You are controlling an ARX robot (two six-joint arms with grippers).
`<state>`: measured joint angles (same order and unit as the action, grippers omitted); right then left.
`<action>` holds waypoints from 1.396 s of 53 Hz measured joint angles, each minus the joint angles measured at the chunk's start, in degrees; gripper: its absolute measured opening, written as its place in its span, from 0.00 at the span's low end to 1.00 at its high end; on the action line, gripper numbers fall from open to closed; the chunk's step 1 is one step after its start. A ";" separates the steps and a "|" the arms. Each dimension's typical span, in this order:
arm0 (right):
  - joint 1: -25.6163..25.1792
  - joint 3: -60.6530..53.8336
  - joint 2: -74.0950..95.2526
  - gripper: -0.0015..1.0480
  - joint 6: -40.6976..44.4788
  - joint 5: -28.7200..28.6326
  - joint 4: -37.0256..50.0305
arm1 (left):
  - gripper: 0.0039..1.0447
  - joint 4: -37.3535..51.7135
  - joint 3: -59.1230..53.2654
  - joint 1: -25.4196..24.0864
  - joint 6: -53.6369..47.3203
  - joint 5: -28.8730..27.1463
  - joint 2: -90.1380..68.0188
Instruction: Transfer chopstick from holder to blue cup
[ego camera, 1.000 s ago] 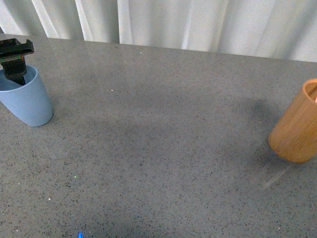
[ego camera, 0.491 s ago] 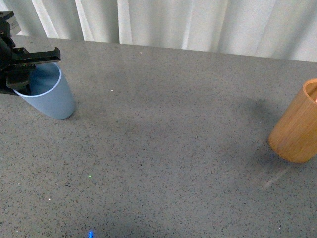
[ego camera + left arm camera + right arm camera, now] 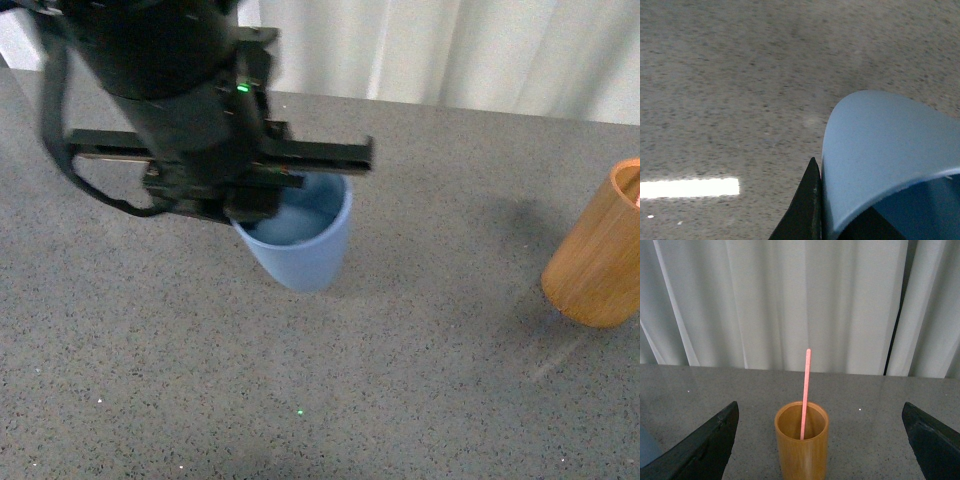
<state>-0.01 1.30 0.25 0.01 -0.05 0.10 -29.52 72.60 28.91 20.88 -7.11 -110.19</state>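
**Blue cup** (image 3: 303, 243): left of centre on the grey table (image 3: 450, 390). The left gripper (image 3: 250, 205) is clamped on the left side of its rim, one finger (image 3: 805, 212) outside the wall. That grip likely keeps the mouth free to receive. I cannot tell whether the base is touching the table.

**Holder** (image 3: 598, 250): far right, upright.

**Chopstick** (image 3: 805, 390): stands in the holder, top well clear of the rim.

**Right gripper** (image 3: 820, 412): spread wide, empty, facing the holder, apparently lined up for the stick.

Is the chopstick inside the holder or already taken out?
Inside. The chopstick stands in the holder, its upper part rising above the rim.
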 joint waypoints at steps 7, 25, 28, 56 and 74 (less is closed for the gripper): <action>0.00 0.00 0.00 0.90 0.00 0.00 0.00 | 0.03 -1.25 5.11 3.54 1.77 -0.92 -4.68; 0.00 0.00 0.00 0.90 0.00 0.02 0.00 | 0.03 -3.67 12.26 4.50 3.48 -3.04 -11.78; 0.00 0.00 0.00 0.90 0.00 0.02 0.00 | 0.05 -3.58 12.31 4.50 3.87 -2.78 -12.04; 0.00 0.00 0.00 0.90 0.00 0.00 0.00 | 0.83 8.33 0.50 -1.38 4.85 1.44 3.15; 0.00 0.00 0.00 0.90 0.00 -0.04 0.02 | 0.82 49.51 -30.64 -10.64 -6.36 -5.60 35.56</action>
<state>-0.01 1.30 0.25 0.01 -0.10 0.12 19.99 41.95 18.26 14.52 -12.71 -74.63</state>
